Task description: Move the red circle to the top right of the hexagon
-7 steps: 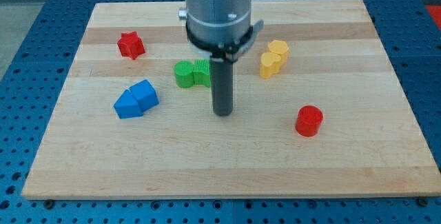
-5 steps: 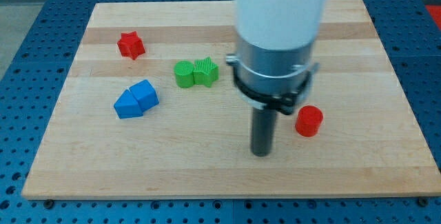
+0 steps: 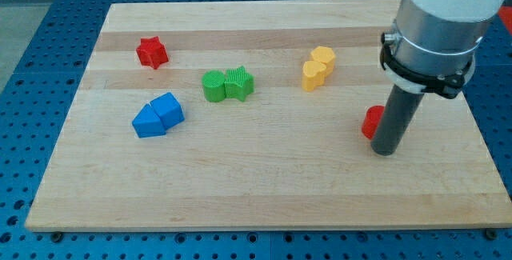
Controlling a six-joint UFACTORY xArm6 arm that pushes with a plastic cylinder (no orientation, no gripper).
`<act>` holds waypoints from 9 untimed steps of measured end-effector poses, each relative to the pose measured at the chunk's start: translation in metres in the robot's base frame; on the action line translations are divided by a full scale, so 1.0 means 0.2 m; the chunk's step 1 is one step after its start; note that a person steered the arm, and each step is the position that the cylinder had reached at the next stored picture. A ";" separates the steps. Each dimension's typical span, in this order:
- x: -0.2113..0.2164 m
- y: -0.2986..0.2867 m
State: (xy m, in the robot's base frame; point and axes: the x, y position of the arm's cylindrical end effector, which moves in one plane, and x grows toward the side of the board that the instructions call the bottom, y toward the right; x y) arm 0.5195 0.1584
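Note:
The red circle [image 3: 370, 122] lies on the wooden board [image 3: 264, 188] at the view's right, partly hidden behind my rod. My tip [image 3: 386, 150] rests on the board just to the right of and below the red circle, touching or nearly touching it. The yellow hexagon [image 3: 323, 57] sits up and to the left of the red circle, joined with a second yellow block [image 3: 313, 75] just below it.
A red star [image 3: 151, 52] lies at the upper left. A green circle [image 3: 214, 86] and a green star [image 3: 238, 82] sit together left of centre. Two blue blocks [image 3: 158, 115] lie at the left. The board's right edge is well to the right of my rod.
My tip has swept from the board's middle to the right, passing below the red circle to its right side. The red circle has shifted slightly up and right.

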 end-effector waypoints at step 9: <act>-1.05 -0.13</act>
